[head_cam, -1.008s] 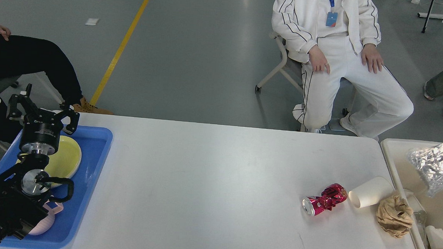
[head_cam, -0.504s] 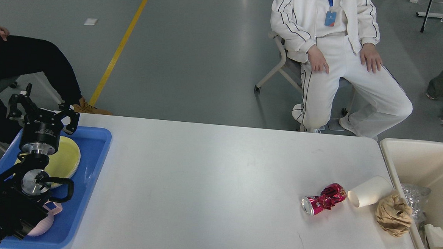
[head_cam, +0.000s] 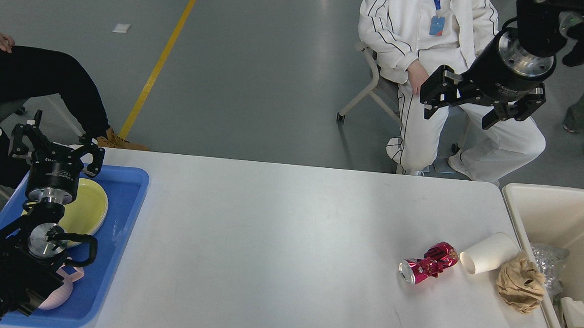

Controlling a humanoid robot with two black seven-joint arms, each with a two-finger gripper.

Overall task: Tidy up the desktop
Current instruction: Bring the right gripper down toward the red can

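- The left gripper (head_cam: 55,146) stands at the far end of the left arm, which rises from the lower left corner; its two fingers point up and away and are spread wide with nothing between them.
- It hovers over the blue tray (head_cam: 118,235), above the yellow plate (head_cam: 87,208) that lies in the tray's far half.
- A pale pink dish (head_cam: 63,289) shows in the tray's near part, mostly hidden under the arm's thick black joints.
- The desktop (head_cam: 278,243) fills the middle of the view, a plain white top running from the tray on the left to the cream bin (head_cam: 545,202) at its right end.
- On its right part lie three things in a row: a crushed red can (head_cam: 429,268) on its side, a white paper cup (head_cam: 490,253) tipped over just beside it, and a crumpled brown paper wad (head_cam: 520,283) touching the bin's wall.
- Inside the bin lie a clear crinkled wrapper (head_cam: 547,260) and another paper cup (head_cam: 579,316).
- The right gripper (head_cam: 480,106) hangs high beyond the far edge of the table, its arm coming in from the upper right corner; its fingers are parted and hold nothing.
- Behind it a person in white (head_cam: 418,45) sits on a chair, partly covered by the gripper.
- At far left another person's dark trouser leg (head_cam: 41,81) shows beside a yellow floor line (head_cam: 162,57).
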